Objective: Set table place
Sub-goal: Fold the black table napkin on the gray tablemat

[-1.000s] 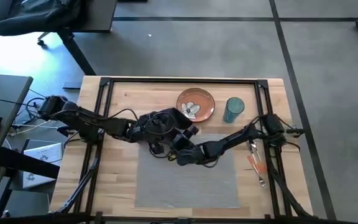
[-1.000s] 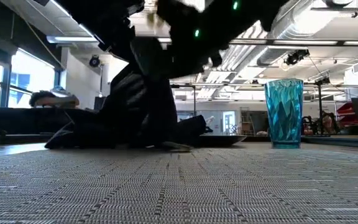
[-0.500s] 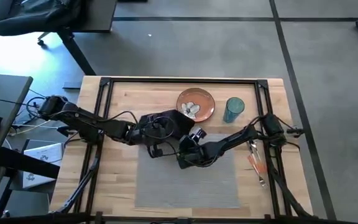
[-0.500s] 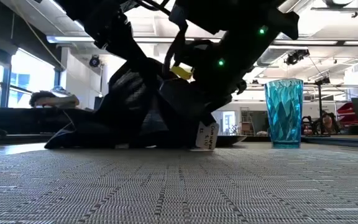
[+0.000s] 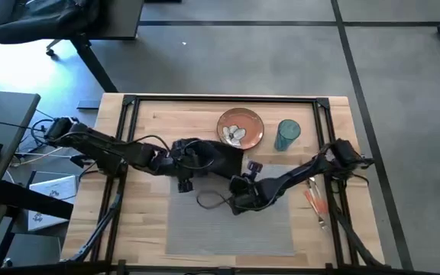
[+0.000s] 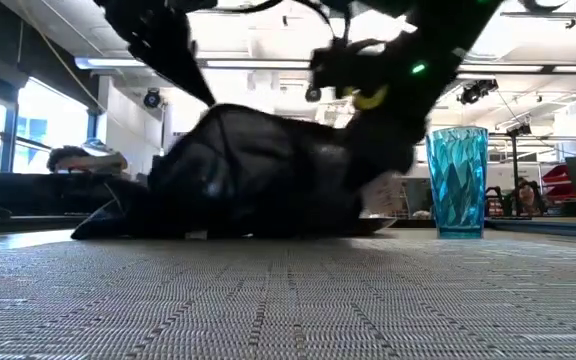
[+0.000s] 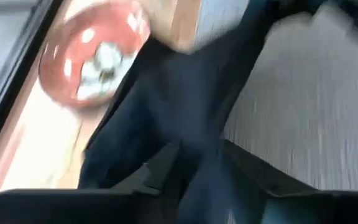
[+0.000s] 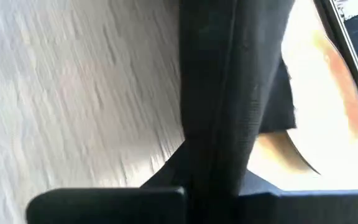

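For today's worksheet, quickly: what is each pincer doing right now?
Left pincer: shut on the black napkin, at the placemat's far edge.
Right pincer: shut on the same napkin, over the placemat.

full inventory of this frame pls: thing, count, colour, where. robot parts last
table: 1, light wood with black frame rails, fills the high view's centre
placemat: 1, grey woven, on the table's near middle
napkin: 1, black cloth, bunched at the placemat's far edge, just near of the plate
plate: 1, orange-brown with pale pattern, on bare wood beyond the placemat
tumbler: 1, blue faceted, upright, right of the plate
cutlery: orange-handled pieces, count unclear, on wood right of the placemat
grey desk: 1, left of the table
left gripper: dark, at the napkin's left end, shut on it
right gripper: dark, over the placemat by the napkin's right end, gripping the cloth
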Robot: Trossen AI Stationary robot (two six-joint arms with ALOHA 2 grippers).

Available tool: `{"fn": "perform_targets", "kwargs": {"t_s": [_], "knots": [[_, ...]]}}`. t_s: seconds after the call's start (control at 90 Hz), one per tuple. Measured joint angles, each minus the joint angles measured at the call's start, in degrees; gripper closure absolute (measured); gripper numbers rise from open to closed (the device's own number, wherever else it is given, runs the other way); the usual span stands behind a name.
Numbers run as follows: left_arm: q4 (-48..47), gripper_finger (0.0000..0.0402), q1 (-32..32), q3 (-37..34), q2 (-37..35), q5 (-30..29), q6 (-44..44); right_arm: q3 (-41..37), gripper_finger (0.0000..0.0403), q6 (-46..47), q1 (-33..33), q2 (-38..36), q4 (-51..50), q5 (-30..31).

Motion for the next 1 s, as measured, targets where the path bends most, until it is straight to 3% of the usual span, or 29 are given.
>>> {"fn": "perform_targets", "kwargs": {"t_s": [0.133,0.3,0.489,1.0], "knots": [[-6.0,0.0266,-0.38,-0.39,-0.02,-1.48,-6.27,-0.25,0.0403,2.67,2.01,-0.04,-3.0,-0.04],[0.39,0.0264,2.03,-5.07,0.02,-4.49,-7.35,-3.44,0.0403,2.86,3.31,0.05,3.17,-0.22],[10.12,0.0264,5.9,-9.2,0.96,-1.74,-1.53,-6.1,0.0403,5.6,3.38,0.05,5.41,-0.59],[17.38,0.0264,15.2,-11.04,10.57,0.99,10.61,-7.96,0.0403,6.43,3.42,0.07,9.46,-0.85]]}}
